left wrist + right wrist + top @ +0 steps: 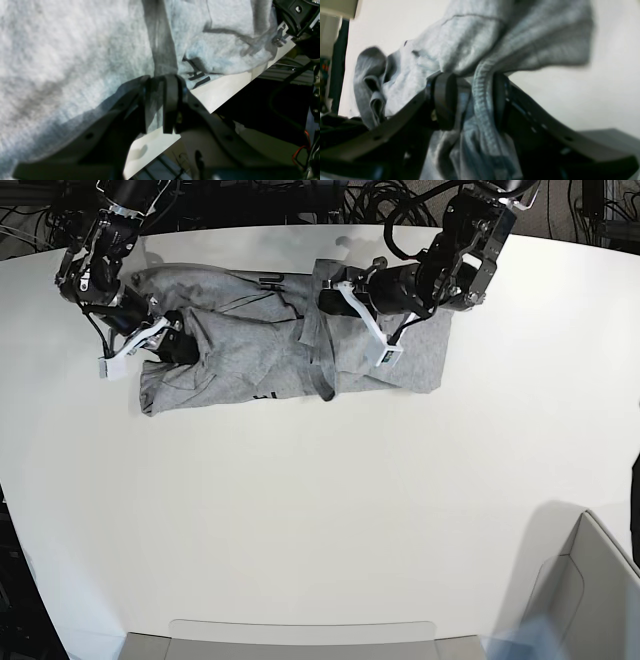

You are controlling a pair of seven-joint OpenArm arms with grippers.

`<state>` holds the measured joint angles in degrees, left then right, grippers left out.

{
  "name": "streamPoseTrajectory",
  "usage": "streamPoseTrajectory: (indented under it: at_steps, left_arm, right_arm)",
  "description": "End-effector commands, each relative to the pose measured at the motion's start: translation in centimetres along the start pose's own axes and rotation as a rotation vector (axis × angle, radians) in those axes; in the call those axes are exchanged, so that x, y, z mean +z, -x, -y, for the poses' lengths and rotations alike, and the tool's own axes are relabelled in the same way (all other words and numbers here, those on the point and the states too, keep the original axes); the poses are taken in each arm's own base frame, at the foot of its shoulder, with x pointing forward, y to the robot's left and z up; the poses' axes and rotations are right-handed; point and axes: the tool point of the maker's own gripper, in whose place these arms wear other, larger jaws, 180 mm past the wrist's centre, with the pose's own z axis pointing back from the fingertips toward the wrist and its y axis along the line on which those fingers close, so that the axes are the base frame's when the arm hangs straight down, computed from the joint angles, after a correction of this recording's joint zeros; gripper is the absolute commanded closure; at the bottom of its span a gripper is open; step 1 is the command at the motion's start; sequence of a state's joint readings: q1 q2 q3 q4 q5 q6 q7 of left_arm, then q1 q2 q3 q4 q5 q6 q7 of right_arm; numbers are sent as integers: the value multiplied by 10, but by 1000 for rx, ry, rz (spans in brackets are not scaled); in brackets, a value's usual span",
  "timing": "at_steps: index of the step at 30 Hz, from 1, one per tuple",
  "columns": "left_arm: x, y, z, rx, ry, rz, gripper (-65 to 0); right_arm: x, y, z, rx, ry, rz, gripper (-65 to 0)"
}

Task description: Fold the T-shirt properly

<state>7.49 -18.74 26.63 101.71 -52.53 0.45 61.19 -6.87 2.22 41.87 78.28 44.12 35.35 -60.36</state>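
Note:
The heather-grey T-shirt [250,365] lies crumpled across the far part of the white table [320,510], with bits of black lettering [268,282] showing. My left gripper [322,305] is over the shirt's middle. In the left wrist view it [160,100] is shut on a narrow raised fold of the shirt [75,62], next to some lettering [198,76] and near the table edge. My right gripper [178,343] is at the shirt's left end. In the right wrist view it [475,100] is closing on a ribbed edge of the shirt [480,45], which bunches above the fingers.
Cables [300,200] run along the table's far edge. A grey box [590,590] stands at the near right corner and a flat grey tray [300,640] lies at the front edge. In the left wrist view the table edge [225,92] drops off close by.

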Motion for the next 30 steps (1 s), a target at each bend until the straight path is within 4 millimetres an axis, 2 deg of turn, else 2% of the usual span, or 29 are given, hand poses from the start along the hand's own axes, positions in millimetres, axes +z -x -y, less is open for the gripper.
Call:
streamPoseTrajectory:
  at_steps: [1,4,5,8,11,15,20,22,25,30]
  left_arm:
    - [3,-7,7,-10,22,25,-105]
    - [3,-7,7,-10,22,25,-105]
    - [3,-7,7,-10,22,25,-105]
    - [4,-9,9,-11,30,31,-103]
    - [6,-12,14,-19,40,44,-103]
    - [13,-13,24,-34,60,64,-103]
    - [18,-16,30,-48,71,83,-103]
    - [21,-20,25,-37,61,98,-103]
    - [30,-22,5,27,21,130,-103]
    - [55,-24,-34,154,-42,179,-103]
  right_arm:
    - [-2,11,0,29,12,-69,-201]
    - [-10,13,-8,50,-4,-95,-45]
    - [-9,12,-3,61,16,-108,0]
    - [-11,0,14,97,121,-141,0]
    - [-5,-24,36,129,231,-89,0]
    - [18,-64,69,183,374,-23,0]
    - [41,-88,95,250,483,-43,0]
    - [49,-96,96,288,520,-39,0]
    - [64,-114,89,383,600,-24,0]
    - [58,-123,53,569,682,-50,0]
